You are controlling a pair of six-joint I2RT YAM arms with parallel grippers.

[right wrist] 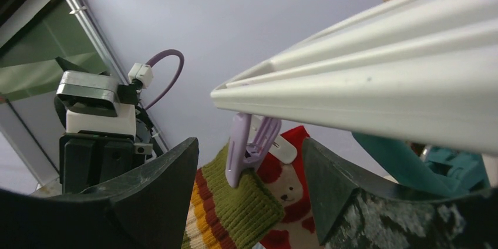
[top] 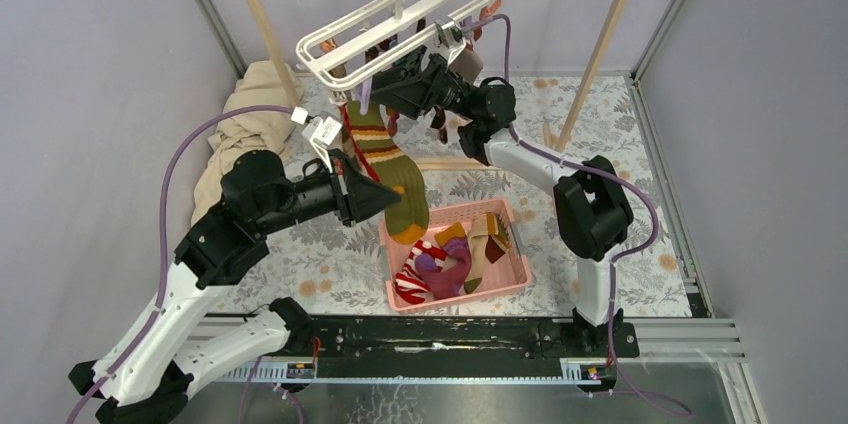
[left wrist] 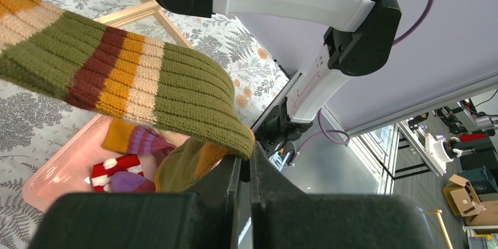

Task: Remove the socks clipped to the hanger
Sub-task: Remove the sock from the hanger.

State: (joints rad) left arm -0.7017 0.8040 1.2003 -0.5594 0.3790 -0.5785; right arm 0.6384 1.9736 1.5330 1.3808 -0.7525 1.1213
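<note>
An olive sock with maroon, orange and cream stripes hangs by its cuff from a purple clip on the white hanger. My left gripper is shut on the sock's lower edge, above the basket. My right gripper is open just under the hanger. The purple clip and the sock's cuff lie between its fingers, which do not touch them. A red sock with a bear face hangs behind the cuff. More socks hang under the hanger's far side.
A pink basket holding several loose socks sits on the floral cloth below the sock. A beige cloth heap lies at the left. The wooden rail frame carries the hanger's hook.
</note>
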